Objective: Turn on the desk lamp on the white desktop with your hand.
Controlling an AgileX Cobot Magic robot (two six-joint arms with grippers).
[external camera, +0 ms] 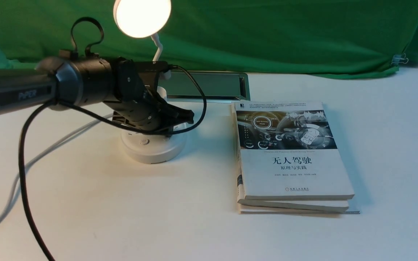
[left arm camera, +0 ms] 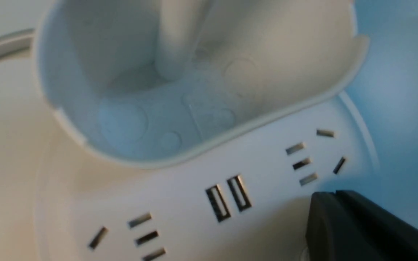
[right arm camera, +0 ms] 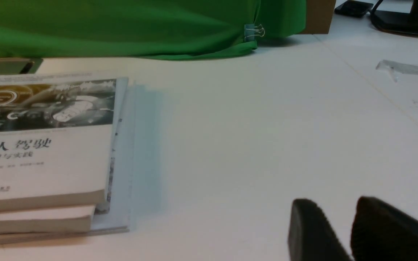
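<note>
Closest to us, a black cable (external camera: 24,181) sweeps down past the near edge of the front view. Beneath it all spreads the white worktop (external camera: 209,224), and along the back hangs the green cloth (external camera: 285,36). Here's the left arm (external camera: 24,92), reaching in from the left across the desk lamp (external camera: 143,18)! The lamp stands upright on the worktop's left side, head glowing bright, its round base partly behind the arm. Right of it lies a stack of books (external camera: 292,174), and behind, the metal-framed hatch (external camera: 209,85), partly hidden. Now the grippers: the left pincer (left arm camera: 334,194) has its tips together, nothing visible between them, right over the lamp's base; whether it touches, I can't tell. The right pincer (right arm camera: 335,201) shows a narrow gap, empty. Smaller still, a binder clip (external camera: 399,59) grips the cloth, and there's the power button (external camera: 144,141) on the base.
</note>
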